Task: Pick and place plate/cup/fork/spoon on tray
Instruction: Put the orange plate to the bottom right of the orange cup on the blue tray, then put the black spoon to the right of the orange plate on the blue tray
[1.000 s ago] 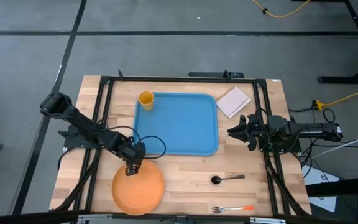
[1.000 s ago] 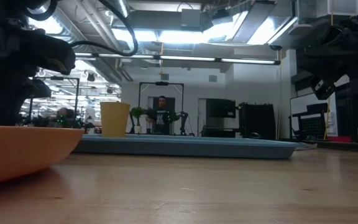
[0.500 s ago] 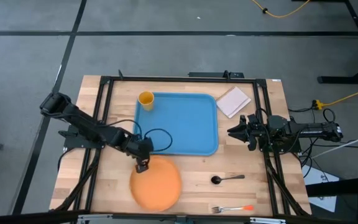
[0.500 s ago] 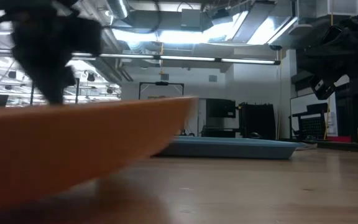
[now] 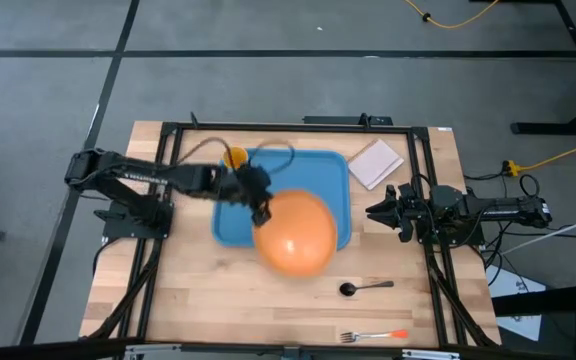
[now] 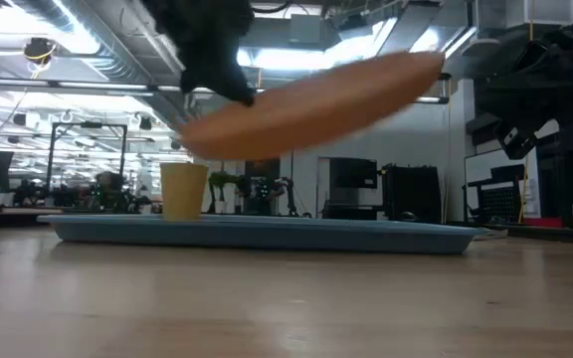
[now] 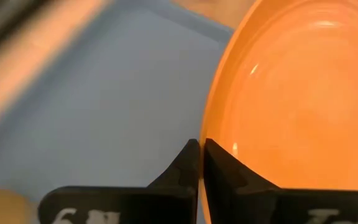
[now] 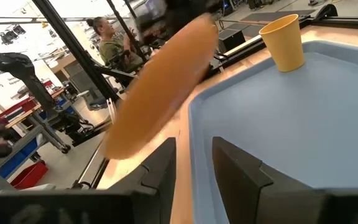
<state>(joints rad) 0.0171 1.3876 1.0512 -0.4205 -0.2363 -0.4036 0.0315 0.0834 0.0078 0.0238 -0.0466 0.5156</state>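
Left gripper (image 5: 260,212) is clamped on the rim of the plate (image 5: 295,233), holding it tilted up in the air over the near edge of the tray (image 5: 318,175). Cup (image 5: 233,157) sits in the tray's far left corner. Right gripper (image 5: 380,211) waits just right of the tray, fingers apart, holding nothing

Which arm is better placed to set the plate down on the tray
The left. Its pincer is shut on the plate at its rim, holding it tilted in the air over the tray. The right pincer waits, open, beside the tray's right edge.
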